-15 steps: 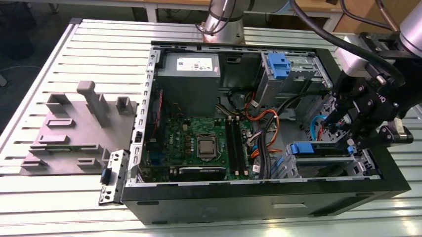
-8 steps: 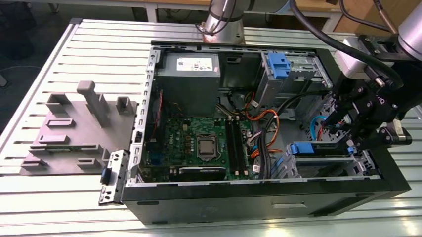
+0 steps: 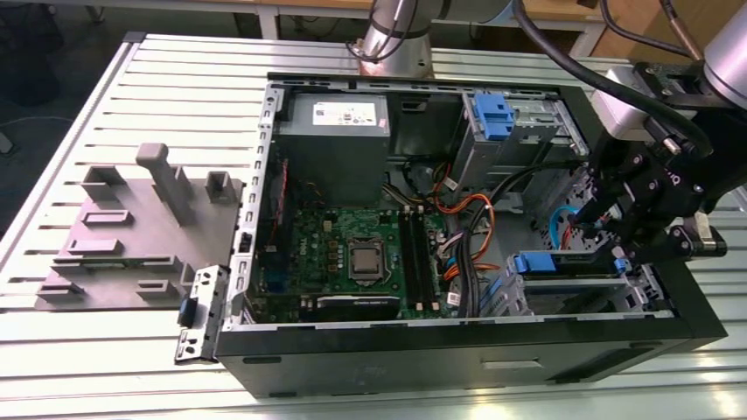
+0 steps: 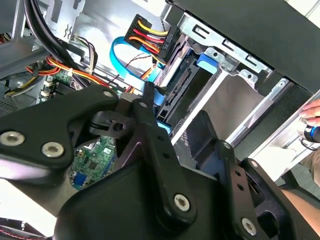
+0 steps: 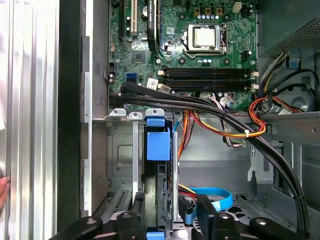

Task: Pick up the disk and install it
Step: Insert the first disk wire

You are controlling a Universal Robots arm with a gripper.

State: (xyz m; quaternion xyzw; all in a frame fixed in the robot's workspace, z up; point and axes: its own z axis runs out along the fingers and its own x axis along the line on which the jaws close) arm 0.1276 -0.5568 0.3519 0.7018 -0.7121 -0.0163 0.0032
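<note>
A slatted metal counter (image 3: 70, 350) carries an open black computer case (image 3: 467, 354) lying on its side, with a grey moulded fixture (image 3: 117, 254) beside it on the exterior view's left. Inside the case sit a grey power-supply box (image 3: 332, 149) and a green motherboard (image 3: 321, 236). The arm reaches in from the exterior view's right, over the metal drive cage (image 3: 572, 293) in the case's near corner. The disk (image 5: 162, 192) stands on edge in that cage, its blue rail tab (image 5: 158, 145) uppermost in the first wrist view. The gripper (image 5: 171, 210) is spread wide, one finger on each side of the disk, with a gap visible at the cable side, so it grips nothing. A blue flat cable (image 5: 215, 195) curls just beside the disk, and a person's hand (image 4: 312, 112) shows beyond the case edge
</note>
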